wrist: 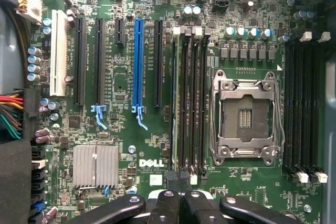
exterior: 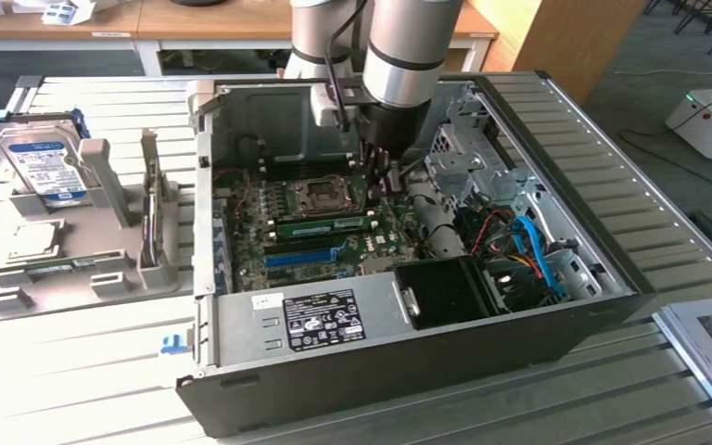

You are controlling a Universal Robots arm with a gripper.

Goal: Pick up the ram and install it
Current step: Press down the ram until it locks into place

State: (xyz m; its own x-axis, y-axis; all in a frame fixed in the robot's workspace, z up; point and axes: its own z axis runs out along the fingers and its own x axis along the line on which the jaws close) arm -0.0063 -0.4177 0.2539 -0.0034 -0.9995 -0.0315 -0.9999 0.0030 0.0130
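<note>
You are looking at a green motherboard (wrist: 131, 145) showing a bright blue slot (wrist: 138, 66) among black ones, a green ram (exterior: 323, 224) lying dark-chipped, a silver heatsink (wrist: 95, 165) gleaming, and the black gripper (wrist: 178, 195) contrasting below.

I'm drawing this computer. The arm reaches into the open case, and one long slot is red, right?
No. The arm reaches into the open case, but that long slot is blue, not red; the wrist view shows it.
</note>
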